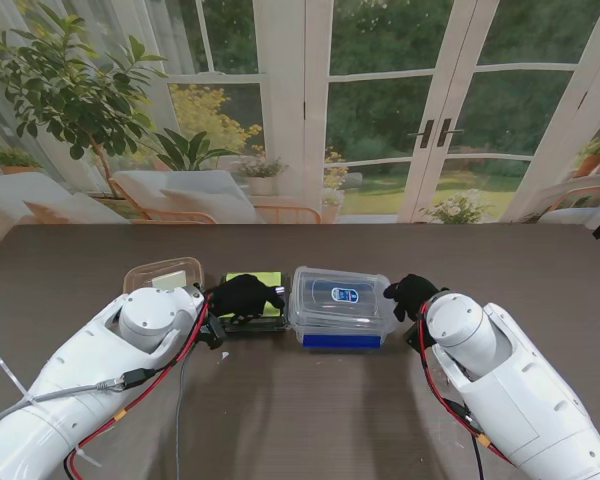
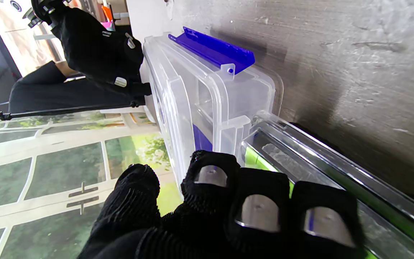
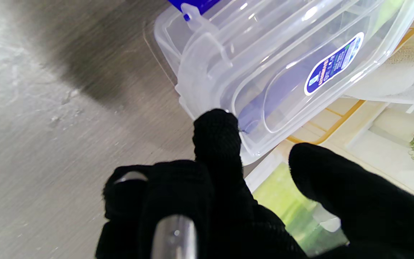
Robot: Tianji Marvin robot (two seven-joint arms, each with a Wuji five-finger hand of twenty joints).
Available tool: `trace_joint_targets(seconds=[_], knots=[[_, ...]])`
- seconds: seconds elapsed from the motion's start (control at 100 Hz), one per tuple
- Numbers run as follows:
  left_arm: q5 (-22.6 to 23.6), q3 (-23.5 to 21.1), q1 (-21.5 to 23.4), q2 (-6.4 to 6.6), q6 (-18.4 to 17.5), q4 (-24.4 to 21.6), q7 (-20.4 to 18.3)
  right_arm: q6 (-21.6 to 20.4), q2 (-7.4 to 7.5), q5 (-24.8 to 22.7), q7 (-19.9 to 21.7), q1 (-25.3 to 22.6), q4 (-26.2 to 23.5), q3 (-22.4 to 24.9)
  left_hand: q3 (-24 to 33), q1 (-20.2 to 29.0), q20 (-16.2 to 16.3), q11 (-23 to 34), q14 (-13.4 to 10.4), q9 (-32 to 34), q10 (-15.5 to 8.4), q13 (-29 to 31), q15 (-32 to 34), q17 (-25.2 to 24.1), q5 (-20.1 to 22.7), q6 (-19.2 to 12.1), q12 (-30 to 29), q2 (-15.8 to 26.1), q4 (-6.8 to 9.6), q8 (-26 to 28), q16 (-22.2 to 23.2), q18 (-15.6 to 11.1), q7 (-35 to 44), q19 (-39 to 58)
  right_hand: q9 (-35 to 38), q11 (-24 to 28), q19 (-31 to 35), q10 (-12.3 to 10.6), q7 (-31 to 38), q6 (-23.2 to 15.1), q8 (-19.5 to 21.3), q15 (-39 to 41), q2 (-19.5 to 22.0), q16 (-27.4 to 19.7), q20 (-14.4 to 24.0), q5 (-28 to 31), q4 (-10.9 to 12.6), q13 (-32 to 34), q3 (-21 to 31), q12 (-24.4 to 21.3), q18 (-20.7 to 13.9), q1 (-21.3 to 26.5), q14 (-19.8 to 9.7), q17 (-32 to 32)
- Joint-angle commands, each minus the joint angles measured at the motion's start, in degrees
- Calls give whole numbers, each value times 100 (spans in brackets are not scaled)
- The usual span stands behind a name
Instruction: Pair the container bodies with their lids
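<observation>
- On the dark worktop (image 1: 300, 420) a clear container with a blue clip (image 1: 341, 307) stands in the middle, a little in front of us; its lid with a blue oval label (image 1: 344, 294) lies on top of it.
- Just to the left of it, touching or almost touching, lies a flatter box with a green inside (image 1: 256, 300), dark at its base.
- Farther left, partly hidden behind our left arm, there is a clear tray with an amber rim (image 1: 162, 275).
- Our left hand (image 1: 245, 296) rests over the green box. In the left wrist view its fingers (image 2: 259, 212) are curled together above the clear edge of this box (image 2: 336, 169), near the side wall of the clear container (image 2: 207, 97). We cannot tell if the hand really grips the box or only lies on it.
- Our right hand (image 1: 411, 294) is at the right side of the clear container. In the right wrist view one finger (image 3: 216, 136) is stretched out and its tip meets the rim of the lid (image 3: 282, 72); the thumb is apart from it and the other fingers are bent in. It presses or touches, but it does not enclose anything.
- From the left wrist view we also see the right hand (image 2: 99, 54) at the far side of the container, close to its edge.
- The blue clip (image 2: 214, 50) sits on the container's side that is nearer to us.
</observation>
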Motion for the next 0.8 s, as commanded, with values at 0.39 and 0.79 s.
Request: trace_joint_targets(seconds=[0.39, 0.79], knots=[[-52, -143, 101, -118, -364, -192, 463, -109, -103, -7, 51, -120, -138, -32, -118, -80, -24, 52, -27, 98, 39, 169, 225, 197, 159, 11, -20, 221, 30, 42, -7, -55, 69, 1471, 274, 32, 1284, 492, 404, -1238, 122, 153, 90, -49, -220, 163, -100, 73, -35, -62, 3, -210, -291, 3288], [-299, 69, -89, -260, -808, 158, 567, -122, -95, -70, 49, -104, -138, -28, -114, -98, -23, 82, -22, 99, 42, 169, 238, 197, 186, -4, -45, 210, 30, 46, -16, -55, 78, 1471, 283, 31, 1278, 484, 393, -1232, 115, 153, 88, -51, -224, 180, -101, 73, -32, -66, 12, -223, -290, 3286]])
